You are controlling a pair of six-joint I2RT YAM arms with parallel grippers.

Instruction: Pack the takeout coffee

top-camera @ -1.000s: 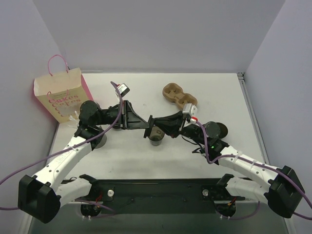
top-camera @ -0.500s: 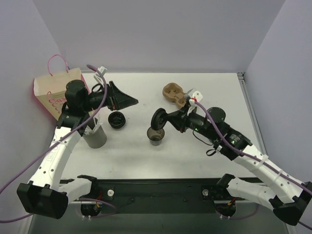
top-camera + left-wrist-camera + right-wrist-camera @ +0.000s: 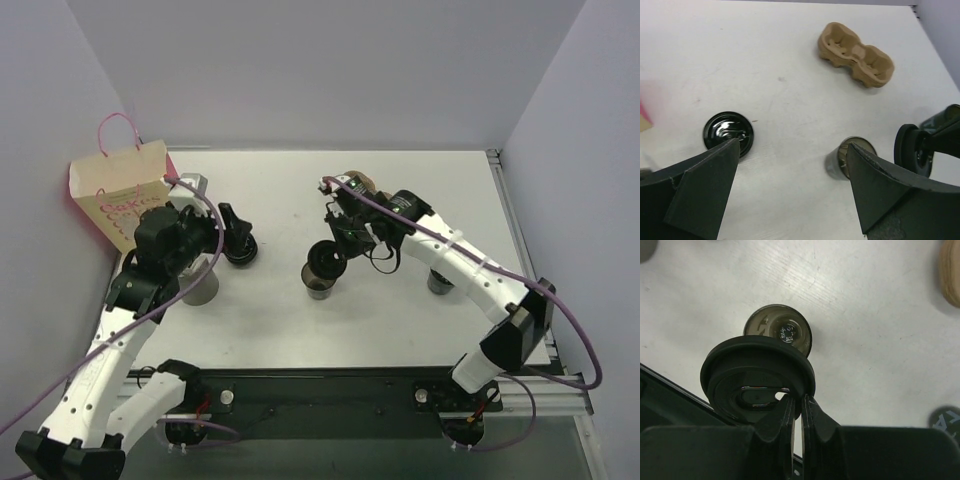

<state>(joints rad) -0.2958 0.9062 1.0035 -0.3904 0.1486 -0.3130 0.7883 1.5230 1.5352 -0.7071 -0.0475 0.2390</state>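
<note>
A cream front with pink lettering, pink sides and a pink cord handle are shown by the upright paper bag [image 3: 120, 195]. The white table [image 3: 280, 330] is set with a glossy black round plastic lid [image 3: 728, 133]. The moulded pulp two-cup carrier [image 3: 855, 54] is coloured tan. The small lidless grey cup [image 3: 780, 332] is dark inside. A matte black thick-rimmed plastic lid [image 3: 757, 372] is pinched by the black right gripper [image 3: 796, 402]. The tall lidless paper cup [image 3: 200, 287] is coloured pale grey.
</note>
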